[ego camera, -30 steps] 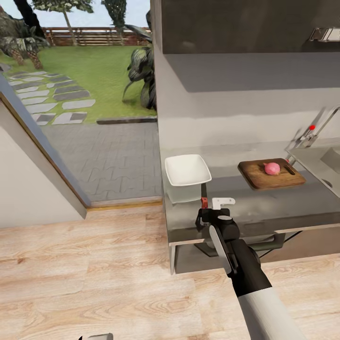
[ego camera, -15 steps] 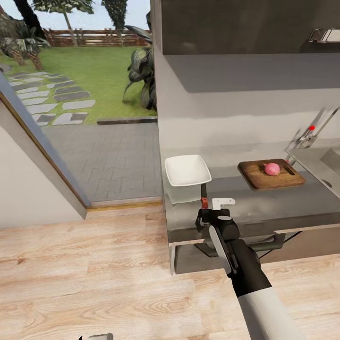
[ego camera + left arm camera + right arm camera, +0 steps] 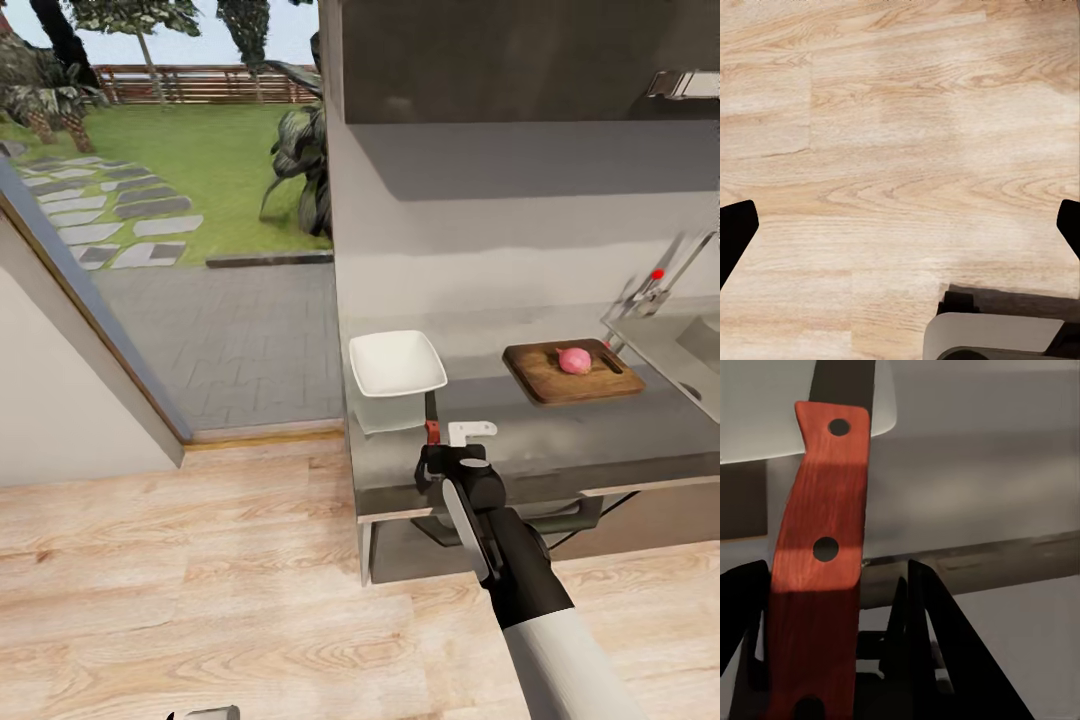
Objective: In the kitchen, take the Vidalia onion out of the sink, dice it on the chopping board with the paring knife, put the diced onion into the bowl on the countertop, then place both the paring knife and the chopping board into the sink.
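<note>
The pinkish Vidalia onion (image 3: 574, 360) lies whole on the dark wooden chopping board (image 3: 545, 380), on the right part of the grey countertop (image 3: 560, 432). The white square bowl (image 3: 396, 362) sits at the countertop's left end. My right gripper (image 3: 433, 440) hovers over the counter's front edge, just in front of the bowl, shut on the paring knife (image 3: 432, 418). Its red handle (image 3: 821, 555) stands between the dark fingers (image 3: 926, 622), and the dark blade points towards the bowl. The sink (image 3: 690, 350) shows at the right edge. My left gripper (image 3: 900, 225) hangs open over the wood floor.
A chrome tap with a red knob (image 3: 652, 282) rises behind the board's right end. Dark upper cabinets (image 3: 520, 55) hang above the counter. Left of the counter an open doorway gives onto grey paving (image 3: 230, 330) and a garden. Pale wood floor (image 3: 200, 560) spreads in front.
The whole head view has shifted down by a few pixels, so the camera moved slightly. The right arm, knife, onion, board and bowl keep their places.
</note>
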{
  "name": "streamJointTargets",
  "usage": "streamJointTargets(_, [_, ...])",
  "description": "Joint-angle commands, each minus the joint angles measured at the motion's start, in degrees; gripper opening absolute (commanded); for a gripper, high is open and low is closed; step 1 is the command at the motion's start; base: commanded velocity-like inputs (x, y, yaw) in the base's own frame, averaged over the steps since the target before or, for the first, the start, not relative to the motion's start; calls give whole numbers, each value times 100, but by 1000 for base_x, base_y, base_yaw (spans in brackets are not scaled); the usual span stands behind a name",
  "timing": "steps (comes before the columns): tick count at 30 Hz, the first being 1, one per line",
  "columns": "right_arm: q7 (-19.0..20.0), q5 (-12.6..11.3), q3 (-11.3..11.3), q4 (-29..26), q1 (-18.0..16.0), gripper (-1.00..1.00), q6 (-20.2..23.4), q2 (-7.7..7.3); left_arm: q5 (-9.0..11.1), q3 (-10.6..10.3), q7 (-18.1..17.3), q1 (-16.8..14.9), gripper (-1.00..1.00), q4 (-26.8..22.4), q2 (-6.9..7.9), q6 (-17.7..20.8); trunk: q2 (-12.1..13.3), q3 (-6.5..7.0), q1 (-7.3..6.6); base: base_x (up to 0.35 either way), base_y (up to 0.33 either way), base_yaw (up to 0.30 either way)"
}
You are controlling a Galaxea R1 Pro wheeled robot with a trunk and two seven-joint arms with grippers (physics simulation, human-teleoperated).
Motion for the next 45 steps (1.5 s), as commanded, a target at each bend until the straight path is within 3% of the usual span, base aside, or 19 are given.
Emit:
streamJointTargets(1, [-27,-24,6,29,-3,-100,74,-3,36,-48,17,-10,100,22,-3,-34,-8,-1,4,0,0,0])
streamJointTargets(45, [-27,-24,-3,29,-3,-100,74,-20,36,-57,17,-10,100,22,-17,-26,-8,331,4,0,-17,0])
